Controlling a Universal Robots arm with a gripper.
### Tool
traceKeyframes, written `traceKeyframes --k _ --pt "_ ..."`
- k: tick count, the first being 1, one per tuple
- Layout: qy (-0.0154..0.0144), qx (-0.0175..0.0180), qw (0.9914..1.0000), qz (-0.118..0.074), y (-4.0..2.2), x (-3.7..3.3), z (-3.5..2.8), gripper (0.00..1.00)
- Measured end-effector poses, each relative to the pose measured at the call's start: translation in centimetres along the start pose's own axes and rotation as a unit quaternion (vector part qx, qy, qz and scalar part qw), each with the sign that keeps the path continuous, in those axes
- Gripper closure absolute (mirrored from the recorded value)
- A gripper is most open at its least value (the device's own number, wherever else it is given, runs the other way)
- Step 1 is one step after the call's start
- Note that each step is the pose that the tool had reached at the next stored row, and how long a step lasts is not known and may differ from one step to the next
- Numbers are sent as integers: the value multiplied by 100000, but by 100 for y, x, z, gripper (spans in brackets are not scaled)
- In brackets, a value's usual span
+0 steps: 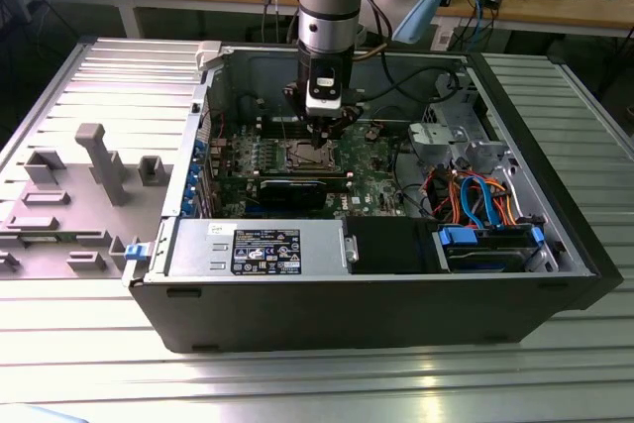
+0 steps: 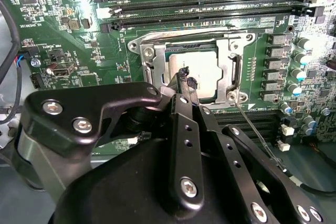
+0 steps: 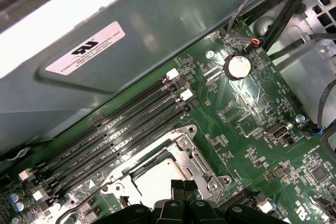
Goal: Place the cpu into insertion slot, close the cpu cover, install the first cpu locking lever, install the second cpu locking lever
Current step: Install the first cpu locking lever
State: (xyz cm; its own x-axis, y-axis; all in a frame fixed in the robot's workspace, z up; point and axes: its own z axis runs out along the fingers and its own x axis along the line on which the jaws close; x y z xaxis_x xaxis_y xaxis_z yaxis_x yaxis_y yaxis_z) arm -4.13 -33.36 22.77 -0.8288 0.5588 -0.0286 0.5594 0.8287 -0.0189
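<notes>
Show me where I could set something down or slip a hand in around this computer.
Bare table borders the case on its near side in the exterior view, and a strip on the exterior view's right. Crowded: gripper over the insertion slot, cables inside, grey blocks on the exterior view's left.

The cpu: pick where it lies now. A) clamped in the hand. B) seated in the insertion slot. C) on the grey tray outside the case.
B: in the second wrist view the cpu sits in the insertion slot, the cpu cover framing it.
</notes>
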Motion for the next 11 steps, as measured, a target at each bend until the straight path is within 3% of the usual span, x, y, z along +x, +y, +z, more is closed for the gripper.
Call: traceKeyframes --k 11 --pt "-20 -29 99995 -1039 0 0 0 89"
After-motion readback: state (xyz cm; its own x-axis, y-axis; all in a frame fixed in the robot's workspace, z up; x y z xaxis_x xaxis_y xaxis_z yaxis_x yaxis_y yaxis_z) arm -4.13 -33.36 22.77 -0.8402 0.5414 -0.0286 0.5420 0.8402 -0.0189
